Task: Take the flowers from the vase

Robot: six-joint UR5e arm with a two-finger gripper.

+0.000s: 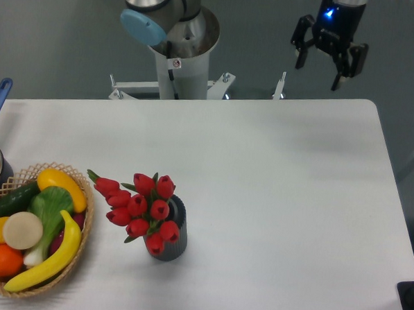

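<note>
A bunch of glossy red tulip buds, the flowers [140, 207], is seen standing in the vase [171, 238], a small dark grey cylinder with a thick round rim, set near the front edge of the smooth white worktop [281, 200], left of its middle. The buds lean out over the vase's left side. The black two-finger gripper [321, 72] is held above and beyond the back right corner, well apart from the flowers, its fingers spread wide and gripping nothing. At the front left corner, a woven wicker basket [76, 259] of rounded, colourful fruit and vegetables is placed.
</note>
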